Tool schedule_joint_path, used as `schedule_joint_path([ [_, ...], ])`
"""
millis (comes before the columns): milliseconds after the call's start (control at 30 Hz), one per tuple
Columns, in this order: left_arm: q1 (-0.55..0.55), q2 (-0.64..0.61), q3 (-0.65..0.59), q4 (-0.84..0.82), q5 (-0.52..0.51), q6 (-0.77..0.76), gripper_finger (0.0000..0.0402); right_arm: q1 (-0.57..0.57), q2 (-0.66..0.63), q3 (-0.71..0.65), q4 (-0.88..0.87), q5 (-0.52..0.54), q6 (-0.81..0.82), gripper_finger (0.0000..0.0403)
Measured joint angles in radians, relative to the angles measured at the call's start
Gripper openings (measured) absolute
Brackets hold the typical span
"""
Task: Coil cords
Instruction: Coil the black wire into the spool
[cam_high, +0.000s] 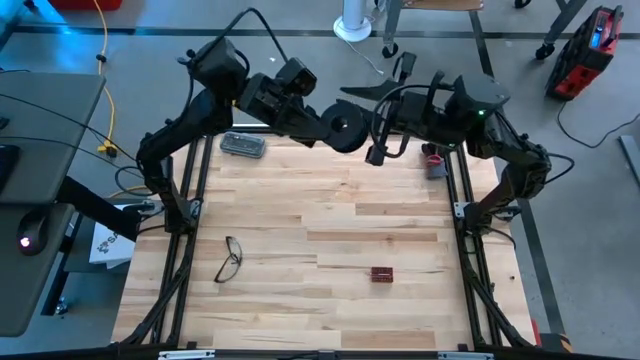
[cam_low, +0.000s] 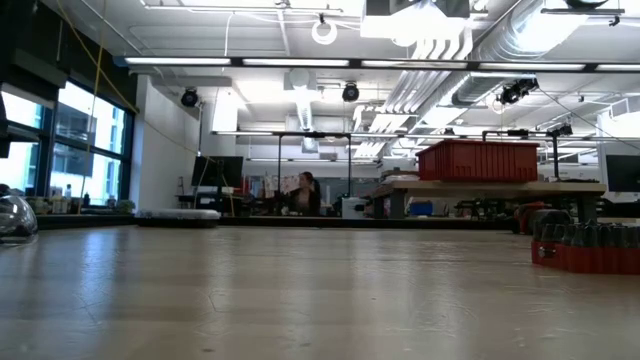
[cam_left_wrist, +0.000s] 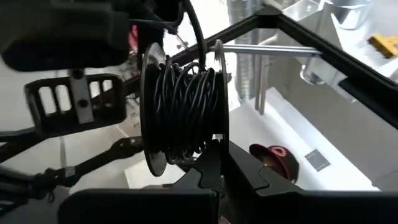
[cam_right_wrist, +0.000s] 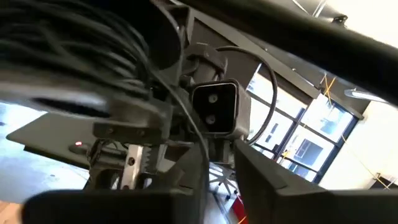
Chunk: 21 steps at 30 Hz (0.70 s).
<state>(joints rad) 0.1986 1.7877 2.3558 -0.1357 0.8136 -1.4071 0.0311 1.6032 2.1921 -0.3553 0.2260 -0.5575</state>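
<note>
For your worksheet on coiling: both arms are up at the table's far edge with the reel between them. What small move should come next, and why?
Probably the right tool should guide one more turn of wire onto the reel, which the left tool clamps by its rim. The wound wire looks loose and uneven.

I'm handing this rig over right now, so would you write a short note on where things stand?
Left gripper: shut on the reel, held up over the table's far edge.
Right gripper: beside the reel, also in the air; it is slightly open.
Wire: many turns already wound on the reel.
Left to do: cannot tell how much wire is still loose.
Also on the table: eyeglasses, small red block, grey case.
</note>
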Motion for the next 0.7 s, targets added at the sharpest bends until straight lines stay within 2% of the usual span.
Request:
schedule_joint_path([
  [133,0.002,-0.001,0.000,0.042,-0.007,0.009,0.0003,0.000,0.000,0.000,0.009,-0.003,0.000,0.0103],
  [233,0.002,-0.001,0.000,0.103,-0.012,0.020,0.0003,0.001,0.000,0.000,0.036,-0.014,0.006,0.0118],
  [367,0.002,-0.002,0.000,0.175,-0.021,0.003,0.0003,0.001,0.011,0.000,0.080,-0.027,0.040,0.0121],
  [700,0.006,-0.038,-0.001,0.129,-0.004,0.015,0.0003,0.002,0.007,0.000,0.017,-0.018,0.056,0.0122],
])
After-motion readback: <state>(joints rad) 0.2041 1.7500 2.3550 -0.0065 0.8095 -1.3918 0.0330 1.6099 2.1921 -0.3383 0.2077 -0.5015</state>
